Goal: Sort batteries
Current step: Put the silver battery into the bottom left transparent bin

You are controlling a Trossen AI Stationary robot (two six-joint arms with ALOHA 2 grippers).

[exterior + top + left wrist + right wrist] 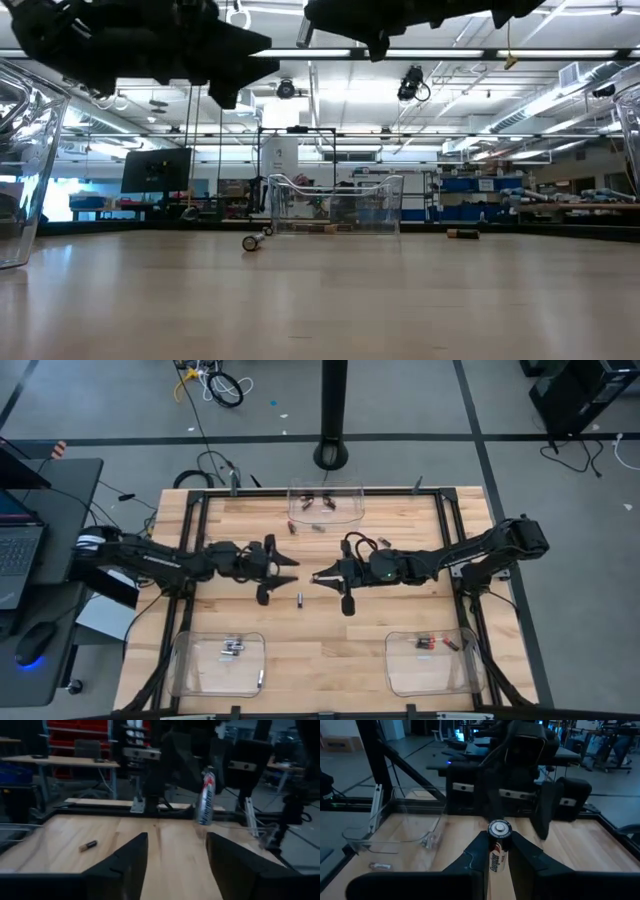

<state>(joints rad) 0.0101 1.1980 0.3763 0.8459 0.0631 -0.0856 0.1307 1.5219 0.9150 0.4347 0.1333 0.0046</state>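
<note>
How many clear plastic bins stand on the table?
3. The far bin stands at the middle of the table's far edge. The near-left bin is at the near corner on the left arm's side, and the near-right bin on the right arm's side. None seems hidden.

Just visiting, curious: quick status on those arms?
Right tool mid-table, shut on a battery. Left tool open, facing it. Loose battery below them.

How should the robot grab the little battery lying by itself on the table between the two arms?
Grip the lone battery around the middle of its barrel, coming straight down from above. It lies flat on the wood with nothing close by, so fingers can close across its long round sides. The left pincer is open and empty, so it probably suits.
</note>
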